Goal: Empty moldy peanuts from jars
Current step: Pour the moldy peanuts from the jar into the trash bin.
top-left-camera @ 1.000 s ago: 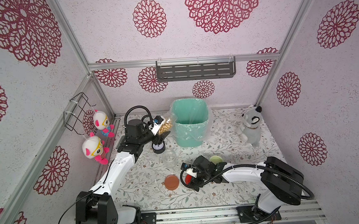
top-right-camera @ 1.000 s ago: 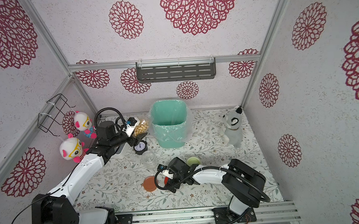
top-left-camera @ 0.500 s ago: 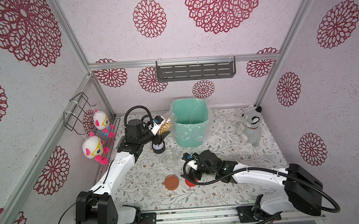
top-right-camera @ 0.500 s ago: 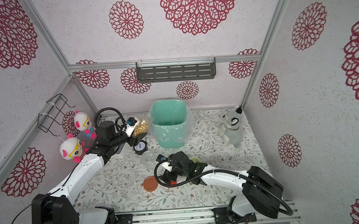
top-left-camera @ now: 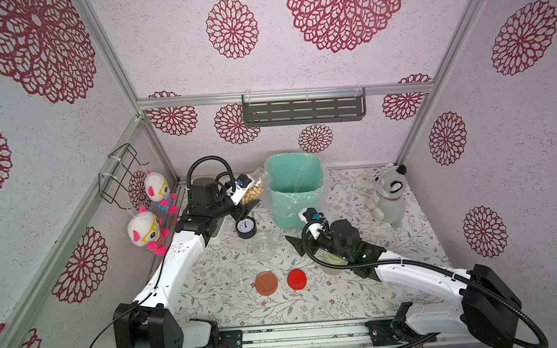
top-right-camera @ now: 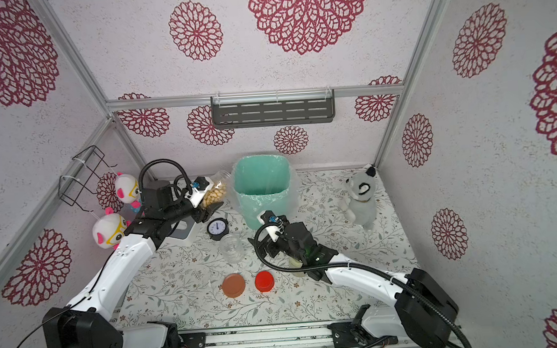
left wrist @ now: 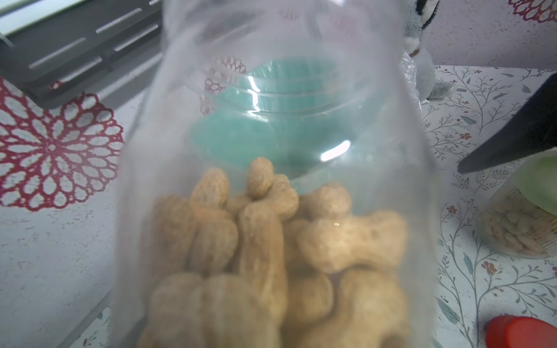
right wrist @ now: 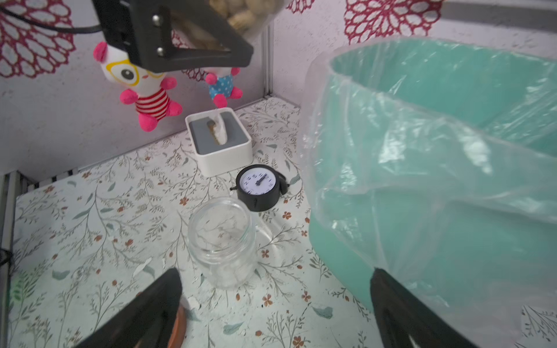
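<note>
My left gripper (top-left-camera: 249, 194) is shut on a clear jar (top-left-camera: 255, 187) half full of tan peanuts (left wrist: 271, 241). The jar has no lid and tilts with its mouth toward the teal bin (top-left-camera: 292, 157), beside the bin's left rim. An empty jar (top-left-camera: 263, 247) stands upright mid-table. My right gripper (right wrist: 275, 271) is open with nothing between its fingers, raised well above the table, right of that empty jar (right wrist: 223, 241) and in front of the bin. A third jar of peanuts (left wrist: 518, 223) with a pale green lid (top-left-camera: 334, 261) sits under the right arm. A brown-orange lid (top-left-camera: 266, 283) and a red lid (top-left-camera: 297, 278) lie in front.
A small black clock (top-left-camera: 245, 226) and a white tissue box (right wrist: 218, 141) sit left of the bin. A grey plush dog (top-left-camera: 387, 194) stands at the back right. Two plush dolls (top-left-camera: 144, 229) and a wire basket (top-left-camera: 121, 177) hang on the left wall.
My right gripper has left the red lid lying on the table and moved back toward the bin and the empty jar. The left arm with its jar has risen slightly.
</note>
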`<state>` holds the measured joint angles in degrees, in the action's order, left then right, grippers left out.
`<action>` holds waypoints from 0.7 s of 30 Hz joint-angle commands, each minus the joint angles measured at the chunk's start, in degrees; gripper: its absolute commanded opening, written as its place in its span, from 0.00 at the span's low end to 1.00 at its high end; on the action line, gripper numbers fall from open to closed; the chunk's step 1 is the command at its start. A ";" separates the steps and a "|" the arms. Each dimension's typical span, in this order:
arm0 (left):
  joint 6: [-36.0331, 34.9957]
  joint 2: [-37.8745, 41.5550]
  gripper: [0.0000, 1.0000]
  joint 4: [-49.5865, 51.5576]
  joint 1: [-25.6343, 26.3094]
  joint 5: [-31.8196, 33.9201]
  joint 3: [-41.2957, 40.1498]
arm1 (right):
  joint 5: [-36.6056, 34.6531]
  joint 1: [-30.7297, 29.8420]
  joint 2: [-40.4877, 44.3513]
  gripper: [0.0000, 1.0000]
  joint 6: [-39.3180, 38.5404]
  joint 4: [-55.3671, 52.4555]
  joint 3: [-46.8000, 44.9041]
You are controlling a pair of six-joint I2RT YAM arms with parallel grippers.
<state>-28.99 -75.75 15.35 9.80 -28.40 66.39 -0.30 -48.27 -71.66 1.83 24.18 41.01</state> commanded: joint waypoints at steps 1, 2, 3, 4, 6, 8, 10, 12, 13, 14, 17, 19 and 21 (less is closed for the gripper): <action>-5.41 0.70 0.00 6.35 -0.31 0.65 4.66 | -1.74 2.27 3.21 0.99 5.01 4.20 1.87; -6.32 0.39 0.00 7.33 -0.31 1.01 5.75 | -1.64 3.09 3.63 0.99 6.18 4.12 2.12; -6.93 0.06 0.00 8.16 -0.31 1.38 6.90 | -1.35 3.97 3.99 0.99 7.27 4.04 2.43; -7.57 -0.29 0.00 9.39 -0.31 1.54 8.28 | -0.89 5.01 4.34 0.99 8.38 3.66 2.78; -8.97 -1.24 0.00 11.98 -0.24 1.88 11.01 | -0.03 6.69 4.95 0.99 9.58 3.10 3.21; -10.12 -2.24 0.00 14.34 -0.20 2.44 14.10 | 0.29 8.01 5.76 0.99 9.71 2.89 3.62; -11.46 -3.28 0.00 16.92 -0.22 2.35 17.07 | 0.37 9.24 6.43 0.99 10.07 2.65 3.94; -14.39 -4.44 0.00 19.99 -0.22 1.67 20.07 | 1.89 10.95 6.75 0.99 10.89 2.03 4.54; -16.03 -5.02 0.00 21.51 -0.03 1.88 21.51 | 2.98 11.94 6.65 0.99 11.39 1.48 5.02; -16.84 -5.64 0.00 22.40 0.02 2.24 22.80 | 4.11 12.93 6.51 0.99 12.08 0.62 5.70; -18.42 -7.48 0.00 25.62 0.13 2.68 26.82 | 7.11 15.24 5.80 0.99 13.85 -1.81 7.64; -19.48 -8.77 0.00 27.12 0.54 3.72 28.84 | 9.06 16.36 5.18 0.99 14.46 -3.29 8.70; -21.06 -9.67 0.00 28.32 1.54 5.32 29.80 | 10.27 17.08 4.64 0.99 14.45 -4.30 9.35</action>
<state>-46.04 -84.47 40.27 10.33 -24.58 94.19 6.24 -32.05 -66.89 14.26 21.28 48.07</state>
